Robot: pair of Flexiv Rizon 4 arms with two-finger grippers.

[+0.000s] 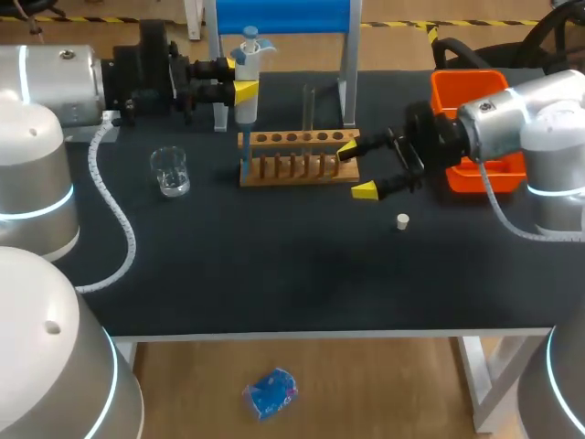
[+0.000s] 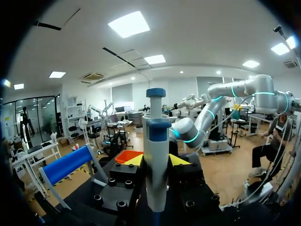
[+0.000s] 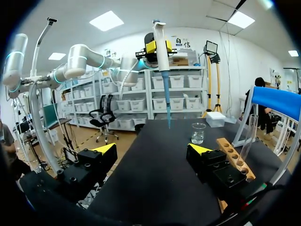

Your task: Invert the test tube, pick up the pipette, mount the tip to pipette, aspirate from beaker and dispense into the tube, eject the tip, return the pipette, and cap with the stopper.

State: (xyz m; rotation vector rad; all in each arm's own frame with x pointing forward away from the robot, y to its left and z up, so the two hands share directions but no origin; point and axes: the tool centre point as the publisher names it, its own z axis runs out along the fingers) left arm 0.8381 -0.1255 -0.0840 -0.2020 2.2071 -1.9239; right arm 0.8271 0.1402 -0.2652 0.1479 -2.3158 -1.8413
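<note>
My left gripper [image 1: 239, 79] is shut on the white-and-blue pipette [image 1: 248, 87], holding it upright over the back of the table. The pipette's thin blue tip points down by the left end of the wooden rack [image 1: 297, 157]. In the left wrist view the pipette [image 2: 156, 165] stands between the yellow tips of the left gripper [image 2: 156, 161]. A clear test tube [image 1: 309, 105] stands upright in the rack. The glass beaker [image 1: 170, 171] sits left of the rack. My right gripper [image 1: 356, 170] is open and empty at the rack's right end. The small white stopper [image 1: 402, 220] lies on the mat close by.
An orange bin [image 1: 466, 91] stands at the back right, partly behind my right arm. A blue-topped stand [image 1: 283, 18] rises behind the rack. The right wrist view shows the beaker [image 3: 198, 133], the rack [image 3: 235, 157] and the raised pipette [image 3: 161, 47] ahead.
</note>
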